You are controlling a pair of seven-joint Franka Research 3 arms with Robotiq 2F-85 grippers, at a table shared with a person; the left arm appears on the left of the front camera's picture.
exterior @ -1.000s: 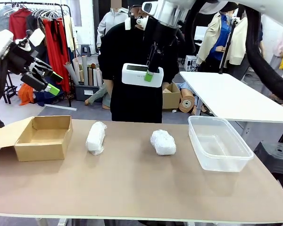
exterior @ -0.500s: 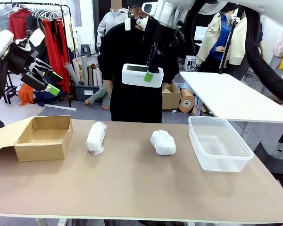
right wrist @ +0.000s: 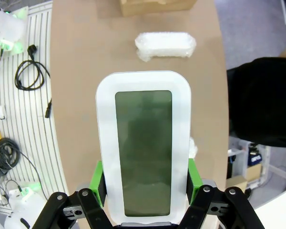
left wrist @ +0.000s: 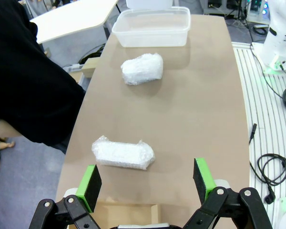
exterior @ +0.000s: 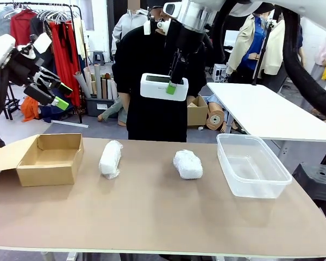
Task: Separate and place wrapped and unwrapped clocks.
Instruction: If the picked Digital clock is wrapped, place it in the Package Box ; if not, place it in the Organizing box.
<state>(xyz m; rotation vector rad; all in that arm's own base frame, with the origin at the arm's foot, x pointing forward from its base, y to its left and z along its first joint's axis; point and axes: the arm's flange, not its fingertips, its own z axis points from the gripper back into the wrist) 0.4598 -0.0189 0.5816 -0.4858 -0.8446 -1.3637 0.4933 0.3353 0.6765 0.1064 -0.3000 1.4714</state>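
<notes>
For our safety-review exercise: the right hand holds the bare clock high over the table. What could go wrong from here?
1. The right hand pinches the clock at one end, high above the table; it could pivot or slip and drop, perhaps onto the wrapped bundle below.
2. The clock appears close to the person at the far edge; a careless swing might strike them.
3. Lowering it toward the tub could clip its rim.

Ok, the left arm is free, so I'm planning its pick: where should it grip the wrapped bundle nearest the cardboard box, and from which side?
Probably its middle, from straight above. The wrapped bundle lies flat on the table, long axis pointing toward the person, so the open left end effector can close across the narrower width.
</notes>
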